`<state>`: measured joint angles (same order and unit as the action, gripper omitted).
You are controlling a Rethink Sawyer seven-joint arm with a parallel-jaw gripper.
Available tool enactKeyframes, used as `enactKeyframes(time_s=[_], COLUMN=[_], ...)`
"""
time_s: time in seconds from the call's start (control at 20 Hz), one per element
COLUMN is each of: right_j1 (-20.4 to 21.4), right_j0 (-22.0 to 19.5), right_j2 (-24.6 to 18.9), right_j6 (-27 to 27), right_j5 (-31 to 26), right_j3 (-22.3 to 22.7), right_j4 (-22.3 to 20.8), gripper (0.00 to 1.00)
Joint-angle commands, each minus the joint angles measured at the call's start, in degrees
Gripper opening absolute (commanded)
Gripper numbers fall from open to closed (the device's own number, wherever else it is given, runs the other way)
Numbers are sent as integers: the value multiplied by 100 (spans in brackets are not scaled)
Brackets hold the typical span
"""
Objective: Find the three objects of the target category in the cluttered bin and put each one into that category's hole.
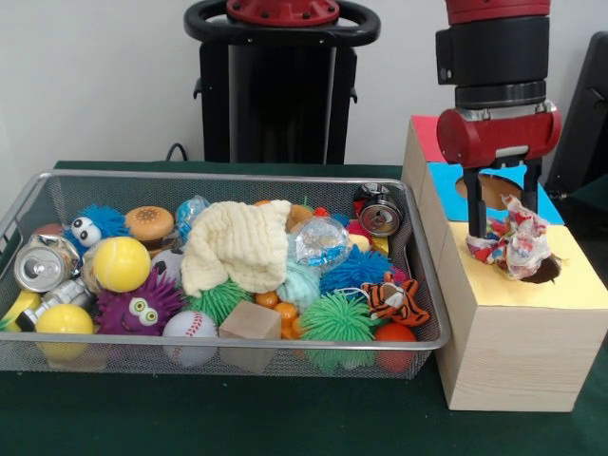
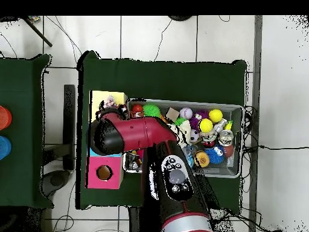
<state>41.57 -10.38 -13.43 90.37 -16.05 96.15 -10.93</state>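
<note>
While over the yellow hole (image 1: 543,269), the end effector (image 1: 502,226) has let go of the crumpled paper (image 1: 511,243)

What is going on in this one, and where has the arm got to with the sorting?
The Sawyer's gripper is over the wooden box beside the wire bin, open around a crumpled, colourful piece of paper or cloth at the hole in the box's yellow section. The wad sits at the hole's rim, not yet dropped through. The bin is full of clutter: spiky balls, a baseball, cans, a cream cloth, a wooden block.
</note>
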Motion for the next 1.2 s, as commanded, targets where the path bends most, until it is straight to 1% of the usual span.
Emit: enactKeyframes(time_s=[0.05, 0.9, 1.1, 1.2], right_j1=[317, 257, 237, 248], right_j0=[-149, -198, -158, -152], right_j2=[-280, -294, -235, -217], right_j6=[579, 538, 567, 651], right_j5=[-964, -879, -783, -820], right_j3=[391, 354, 289, 325], right_j4=[323, 314, 265, 334], gripper=[100, 100, 100, 100])
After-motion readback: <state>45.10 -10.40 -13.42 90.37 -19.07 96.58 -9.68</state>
